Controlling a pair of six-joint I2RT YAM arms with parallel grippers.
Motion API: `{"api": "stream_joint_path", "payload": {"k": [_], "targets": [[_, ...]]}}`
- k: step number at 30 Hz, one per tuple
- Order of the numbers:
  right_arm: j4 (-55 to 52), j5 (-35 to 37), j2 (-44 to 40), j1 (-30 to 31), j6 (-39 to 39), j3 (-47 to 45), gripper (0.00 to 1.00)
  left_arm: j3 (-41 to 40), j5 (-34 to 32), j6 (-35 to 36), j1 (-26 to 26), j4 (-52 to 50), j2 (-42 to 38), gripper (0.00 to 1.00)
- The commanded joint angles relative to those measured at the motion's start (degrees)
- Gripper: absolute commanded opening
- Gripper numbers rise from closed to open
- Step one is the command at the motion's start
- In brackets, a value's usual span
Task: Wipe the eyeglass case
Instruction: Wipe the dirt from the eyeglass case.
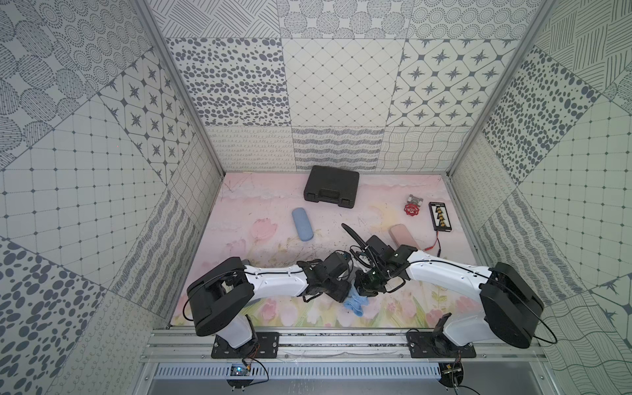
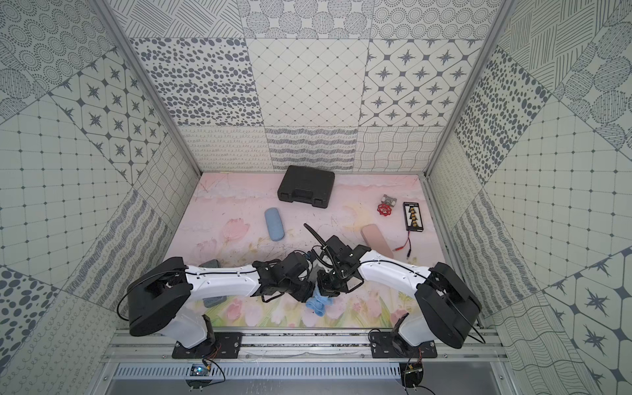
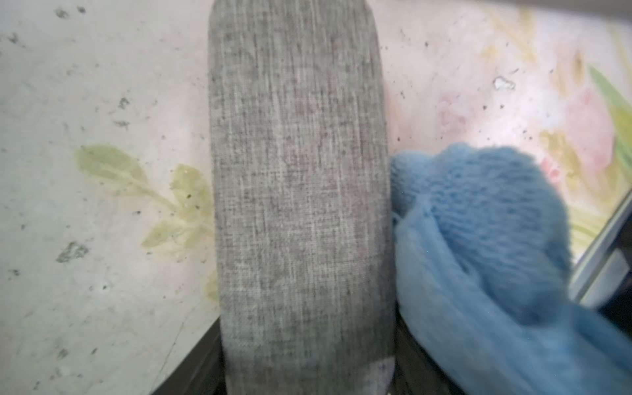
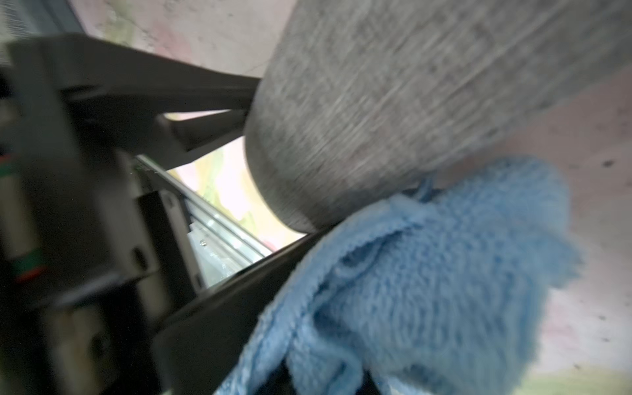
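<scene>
Floral pink mat (image 1: 239, 212), left gripper (image 3: 307, 349) clamped on grey eyeglass case (image 3: 301, 188), right gripper (image 1: 363, 292) pinched on blue cloth (image 3: 478, 222) touching it, arms (image 1: 273, 278) blocking both top views, toolbox (image 1: 331, 186), blue case (image 1: 302, 224) beyond

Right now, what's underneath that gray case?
Only the flowered table shows around the gray case; whatever lies directly beneath is hidden by the case itself. A blue cloth touches its side.
</scene>
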Motion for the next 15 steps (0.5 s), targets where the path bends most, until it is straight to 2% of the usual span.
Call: {"api": "stream_joint_path", "payload": {"k": [1, 3, 5, 7, 9, 12, 14, 15], "targets": [[6.96, -11.08, -7.20, -8.80, -1.91, 0.05, 0.00, -0.95, 8.77, -2.04, 1.26, 0.94, -0.57, 0.28], [6.75, -11.87, -8.98, -15.84, -1.75, -0.49, 0.00, -1.02, 9.67, -1.73, 1.20, 0.70, -0.63, 0.28], [2.11, -5.68, -8.34, -19.16, -4.32, 1.13, 0.00, -1.30, 10.11, -1.64, 1.21, 1.23, -0.78, 0.28], [-4.86, 6.18, -5.39, -17.67, -7.71, 4.59, 0.00, -1.48, 10.02, -1.71, 1.26, 1.58, -0.77, 0.28], [-5.75, 12.23, -2.58, -13.12, -7.84, 6.24, 0.00, -1.31, 9.86, -1.85, 1.25, 1.60, -0.79, 0.28], [0.07, 10.29, 1.07, -7.44, -5.39, 5.01, 0.00, -0.95, 9.84, -2.70, 1.21, 1.95, -1.10, 0.28], [0.19, 12.22, 4.20, -7.72, -5.51, 3.66, 0.00, -1.40, 10.69, -3.89, 1.46, 3.34, -1.88, 0.27], [-1.96, 15.71, 5.87, -9.17, -6.92, 3.75, 0.00, -2.00, 11.98, -4.94, 1.79, 4.82, -2.37, 0.27]]}}
